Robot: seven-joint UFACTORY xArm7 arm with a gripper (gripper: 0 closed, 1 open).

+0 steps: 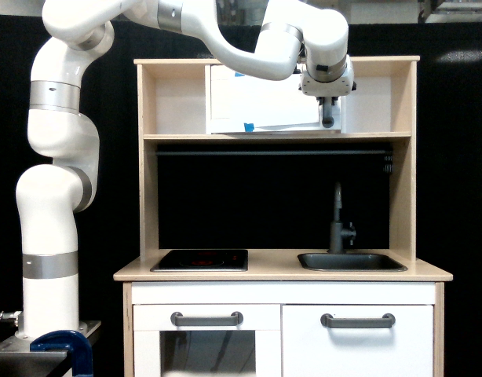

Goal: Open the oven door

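Reaching the claw (327, 108) onto the oven door (264, 102) handle (328, 119), upper right, for pulling; claw closure impossible to tell.

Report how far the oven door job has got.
Done: the gripper has reached the vertical grey handle at the edge of the oven door on the exterior view's right, up in the top shelf. In hand: it sits right at the handle, but whether the jaws have closed on it cannot be told. Left: the swing itself; the door looks at most barely open, its lower edge slightly slanted against the shelf.
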